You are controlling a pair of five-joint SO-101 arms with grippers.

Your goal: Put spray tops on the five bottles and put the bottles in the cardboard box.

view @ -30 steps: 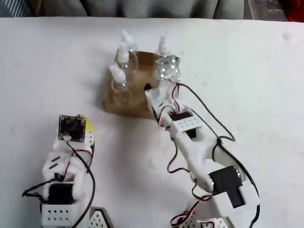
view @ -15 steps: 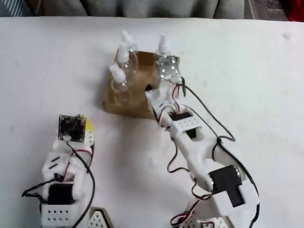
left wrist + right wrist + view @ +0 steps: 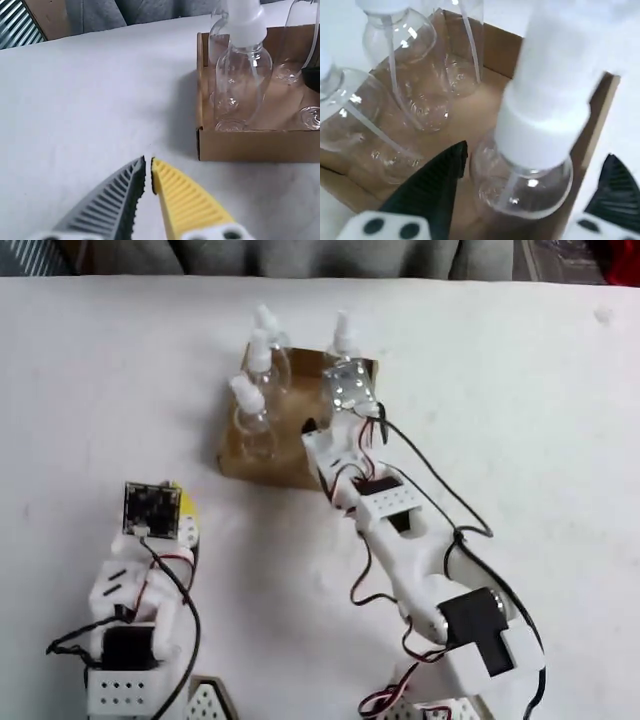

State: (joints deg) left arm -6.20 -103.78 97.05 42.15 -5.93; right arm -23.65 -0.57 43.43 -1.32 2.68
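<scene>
The cardboard box (image 3: 292, 450) stands at the table's middle back with several clear bottles upright in it, each with a white spray top: three on the left side (image 3: 252, 418), one at the back right corner (image 3: 342, 337) and one in front of it. My right gripper (image 3: 343, 366) hangs over that corner, open; in the right wrist view its black fingers (image 3: 434, 182) stand either side of the nearer right bottle (image 3: 527, 170) without touching it. My left gripper (image 3: 148, 163) is shut and empty above the bare table, short of the box (image 3: 240, 145), at the front left (image 3: 178, 498).
White table (image 3: 520, 390) runs all round the box, with free room to its left and right. The right arm's body and cables (image 3: 420, 540) stretch from the front edge up to the box. A grey sofa edge (image 3: 320, 255) lies behind the table.
The right arm's wrist has turned and shifted slightly to the left over the box's back right corner. The left arm has kept still.
</scene>
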